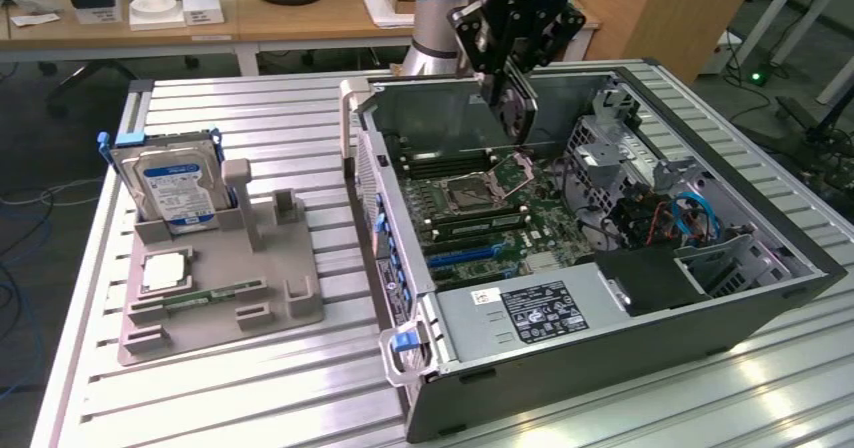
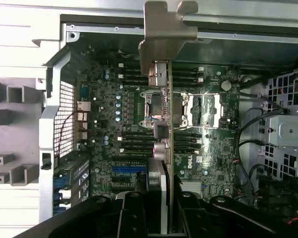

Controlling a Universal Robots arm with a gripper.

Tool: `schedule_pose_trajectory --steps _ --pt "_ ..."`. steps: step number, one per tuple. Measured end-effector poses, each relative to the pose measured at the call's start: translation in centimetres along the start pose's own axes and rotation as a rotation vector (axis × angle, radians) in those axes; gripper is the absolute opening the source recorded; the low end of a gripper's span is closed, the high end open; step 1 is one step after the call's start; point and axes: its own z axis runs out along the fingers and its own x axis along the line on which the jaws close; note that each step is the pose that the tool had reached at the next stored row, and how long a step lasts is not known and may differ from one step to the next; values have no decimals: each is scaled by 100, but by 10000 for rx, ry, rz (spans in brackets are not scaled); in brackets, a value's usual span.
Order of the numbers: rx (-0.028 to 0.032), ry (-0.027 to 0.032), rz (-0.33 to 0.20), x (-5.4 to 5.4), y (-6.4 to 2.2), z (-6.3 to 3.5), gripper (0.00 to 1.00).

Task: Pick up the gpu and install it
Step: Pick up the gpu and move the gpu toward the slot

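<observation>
pincer: your pincer (image 1: pixel 507 70) is clamped on the gpu (image 1: pixel 515 118), with black fingers (image 2: pixel 134 218) on either side of its thin edge
gpu: flat dark card hanging right under the pincer, over the green motherboard (image 1: pixel 481 218) in the open grey case (image 1: pixel 601 353)
axis: long axis runs straight away from the pincer, with the bent silvery bracket (image 2: pixel 166 34) at the far end

Exterior cam sits up high looking down at the whole open case (image 1: pixel 601 368), wrist cam's close, straight down onto the same motherboard (image 2: pixel 216 146).
</observation>
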Motion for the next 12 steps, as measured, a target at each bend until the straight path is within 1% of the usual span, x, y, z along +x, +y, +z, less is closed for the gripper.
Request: schedule_pose_trajectory --steps 12 --pt "0 0 -1 -140 -1 4 28"
